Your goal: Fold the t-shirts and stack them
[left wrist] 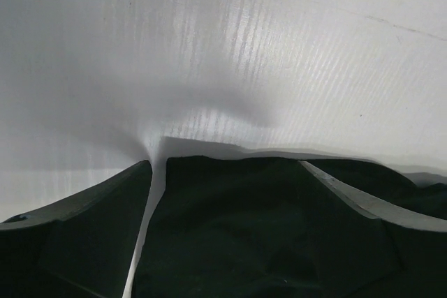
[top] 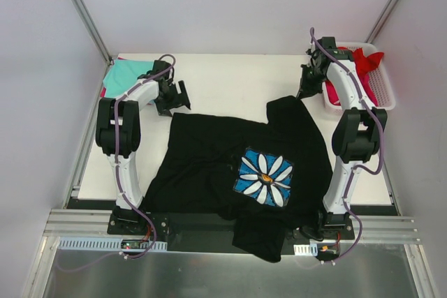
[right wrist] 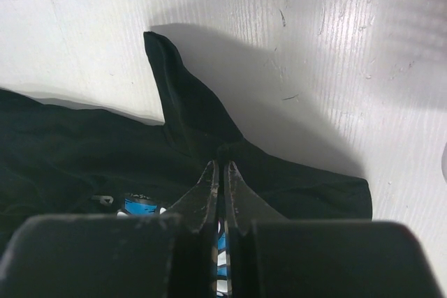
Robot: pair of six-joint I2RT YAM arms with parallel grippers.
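Black t-shirt (top: 202,165) lies print-up on the counter (top: 230,75), its near sleeve spilling over the front edge, and that overhang could drag the cloth off if you tug. Further back, your right gripper (right wrist: 220,169) is pressed together on the shirt's far right corner, while the left gripper (left wrist: 225,172) stands spread over the far left corner, holding nothing. Lift now and one side alone would rise, skewing the fold. Beyond sit the teal t-shirt (top: 124,75) and the basket (top: 383,92) — swing wide and you may snag them.

Overhead, wrist close-ups; common black t-shirt (top: 209,165)
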